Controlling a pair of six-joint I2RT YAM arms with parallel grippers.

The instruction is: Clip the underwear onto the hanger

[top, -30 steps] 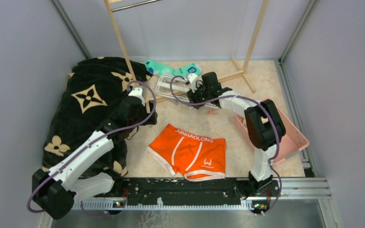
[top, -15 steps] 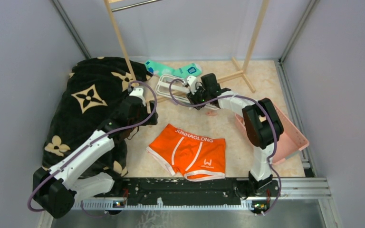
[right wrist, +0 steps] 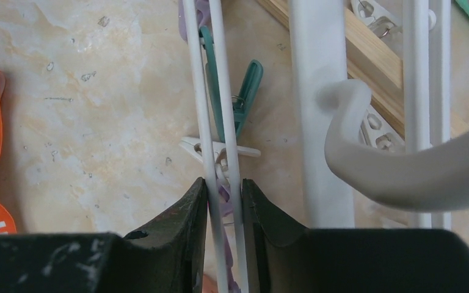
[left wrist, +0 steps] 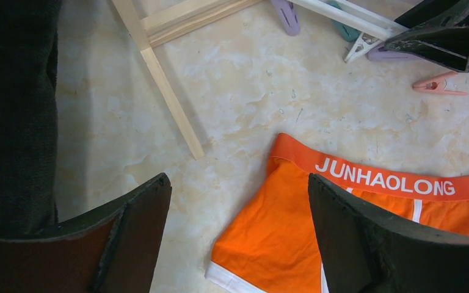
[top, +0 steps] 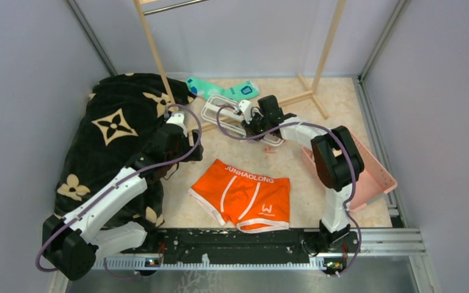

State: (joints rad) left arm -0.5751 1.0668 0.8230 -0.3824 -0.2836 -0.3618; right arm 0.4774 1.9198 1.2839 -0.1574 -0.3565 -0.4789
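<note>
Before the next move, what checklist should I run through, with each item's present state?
1. Right tool shut on the hanger rails: ok.
2. Left tool open and empty: ok.
3. Underwear flat, waistband exposed: ok.
4. Hanger clear of the wooden rack foot: not ok, it overlaps.
5. Teal clip untangled: cannot tell.

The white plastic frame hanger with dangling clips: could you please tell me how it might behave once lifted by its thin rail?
The white plastic frame hanger looks rigid and probably light, being thin open rails. Held off-centre by the right end effector, it will likely tilt. Its loose clips, like the teal plastic clip, should swing.
</note>
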